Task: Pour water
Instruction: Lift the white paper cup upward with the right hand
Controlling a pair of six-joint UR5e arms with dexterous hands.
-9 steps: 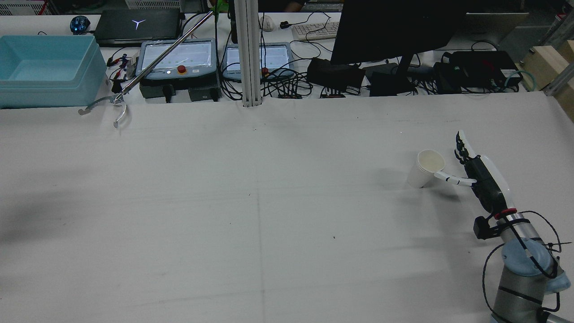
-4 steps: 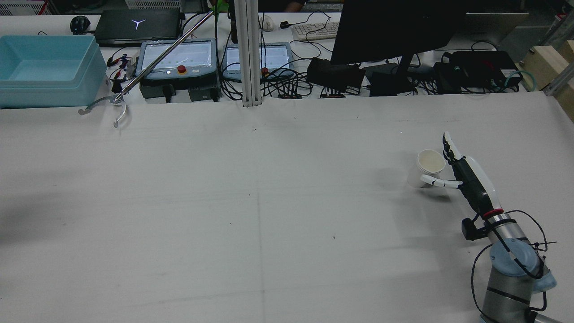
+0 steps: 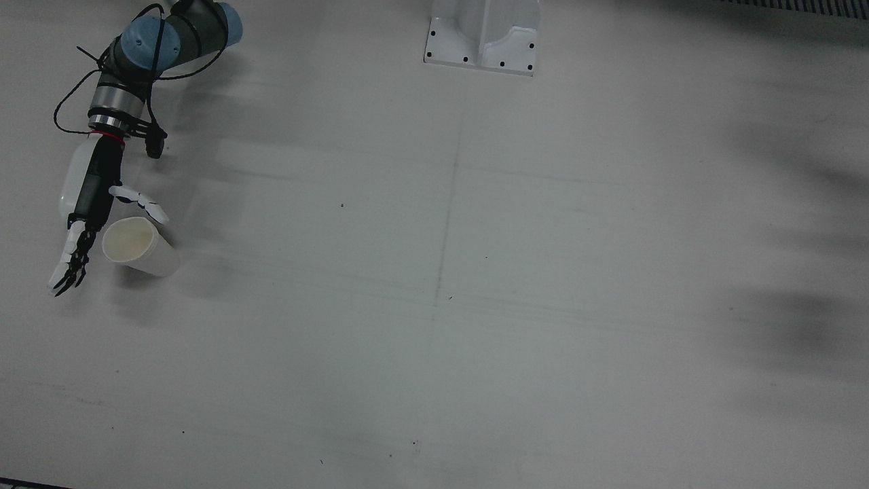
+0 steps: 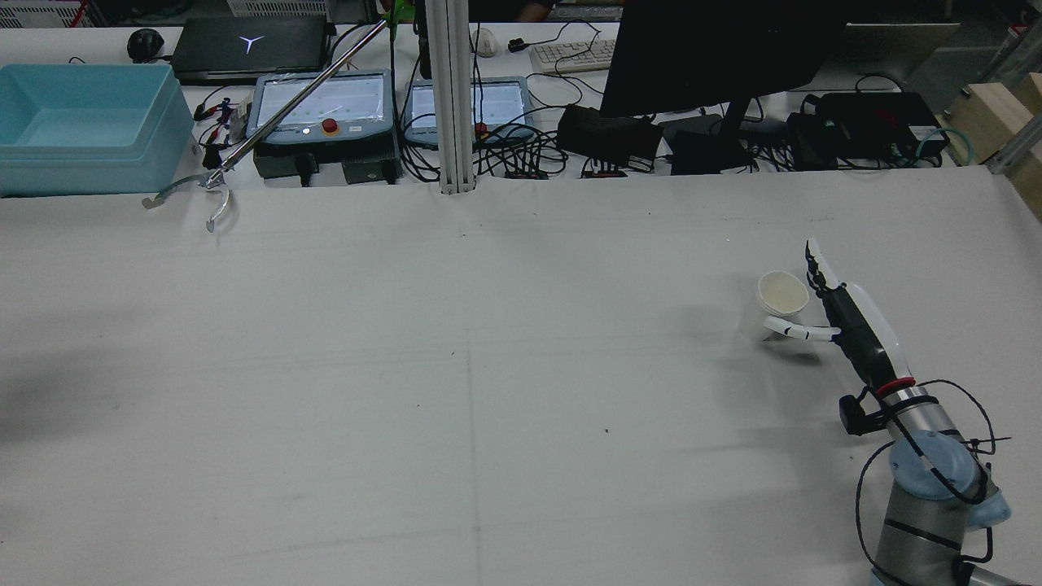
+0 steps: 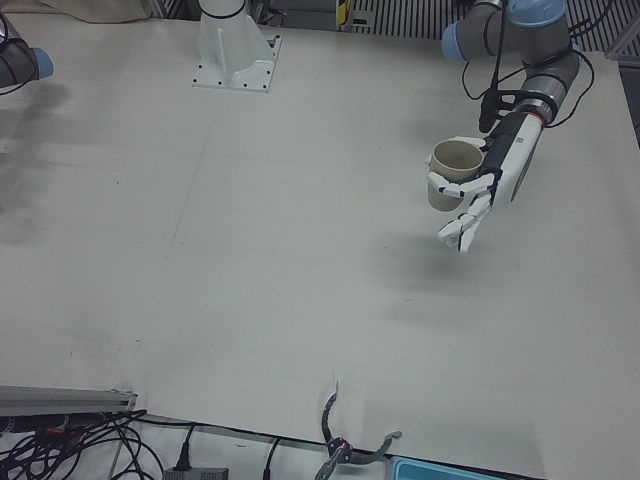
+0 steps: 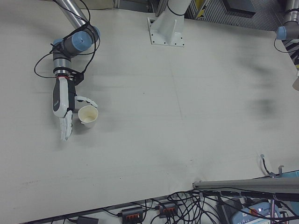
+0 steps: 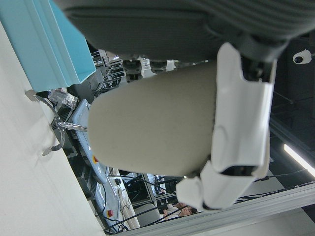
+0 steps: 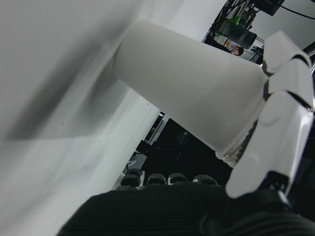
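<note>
Left hand [image 5: 492,180] clamped around beige paper cup [image 5: 450,168], mouth upward, above white cloth-covered table [image 5: 250,250]. Right hand [image 3: 87,204] spread, fingers [image 3: 68,261] straight beside white paper cup [image 3: 141,248] standing on table, thumb across cup's wall; contact not discernible.

My white paper cup [image 3: 139,248] stood upright, mouth open, on the table [image 3: 475,272], between the spread thumb and fingers of my right hand [image 3: 91,197]. My left hand [image 5: 490,185] held the beige cup [image 5: 452,160] upright, clear of the table.
</note>
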